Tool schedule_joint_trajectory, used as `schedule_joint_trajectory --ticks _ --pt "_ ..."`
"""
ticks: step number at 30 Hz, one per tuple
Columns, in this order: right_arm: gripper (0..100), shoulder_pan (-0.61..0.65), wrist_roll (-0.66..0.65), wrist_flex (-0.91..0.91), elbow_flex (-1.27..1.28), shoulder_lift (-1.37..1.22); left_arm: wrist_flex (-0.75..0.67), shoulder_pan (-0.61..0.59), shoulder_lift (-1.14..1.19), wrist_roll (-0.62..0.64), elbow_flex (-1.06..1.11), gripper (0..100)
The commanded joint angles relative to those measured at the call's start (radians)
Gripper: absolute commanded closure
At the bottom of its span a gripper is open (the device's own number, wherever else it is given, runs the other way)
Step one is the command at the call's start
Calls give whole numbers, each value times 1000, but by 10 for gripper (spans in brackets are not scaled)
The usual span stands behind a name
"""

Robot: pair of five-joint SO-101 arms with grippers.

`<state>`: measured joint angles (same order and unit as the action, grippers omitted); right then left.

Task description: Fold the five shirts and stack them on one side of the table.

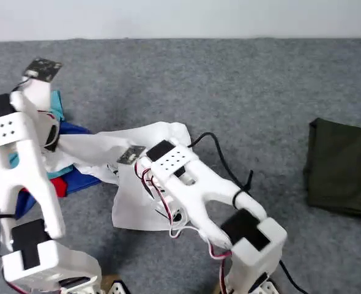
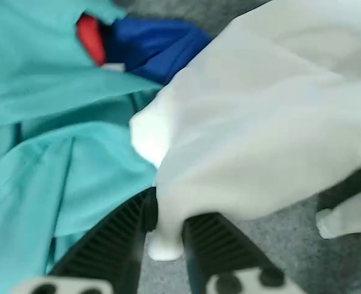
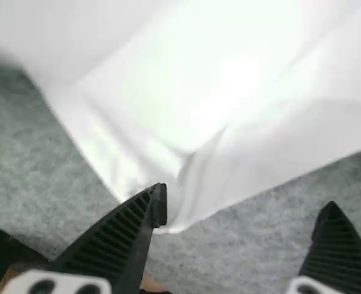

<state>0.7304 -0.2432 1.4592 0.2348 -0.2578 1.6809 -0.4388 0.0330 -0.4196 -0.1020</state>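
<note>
Your left gripper (image 2: 166, 214) has its jaws pressed together on a bunched fold of the white shirt (image 1: 137, 205), right where that shirt meets the heap at the left edge of the tabletop (image 1: 241, 86). The white shirt spreads loosely from there toward the middle of the tabletop, rumpled and unfolded, with one end draped over the heap. Your right gripper (image 3: 245, 202) sits above the shirt's near edge with its jaws spread wide and holding nothing. One jaw tip is just beside the hem, the other is over bare grey surface. In the heap you have a teal shirt (image 2: 46, 153) on top, with a blue shirt (image 2: 156, 46) and a red shirt (image 2: 92, 37) showing from under it. A dark green shirt (image 1: 342, 168) lies folded flat at the right edge, well apart from both arms.
</note>
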Motion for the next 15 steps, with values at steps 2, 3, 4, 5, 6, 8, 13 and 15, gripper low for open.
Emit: schedule_joint_trajectory --ticks 2,3,4,5,6,8,13,15 --pt "801 -122 -48 -81 -48 -30 -2 -61 -15 9 -5 986" --pt "846 -148 -94 -94 -48 -39 -2 -71 -15 8 -7 986" --pt "890 -174 -146 -110 -48 -44 -2 -75 -17 8 -7 986" --pt "933 -200 -198 -124 -48 -50 0 -75 -17 8 -7 986" --pt "971 -228 -244 -133 -49 -53 0 -75 -21 6 -7 986" --pt "986 -285 -315 -142 -71 -56 -2 -69 -49 3 -4 986" --pt "988 -446 -485 -153 -252 -59 0 -26 -138 3 -2 986" --pt "987 -498 -559 -168 -358 -79 6 9 -170 2 13 986"
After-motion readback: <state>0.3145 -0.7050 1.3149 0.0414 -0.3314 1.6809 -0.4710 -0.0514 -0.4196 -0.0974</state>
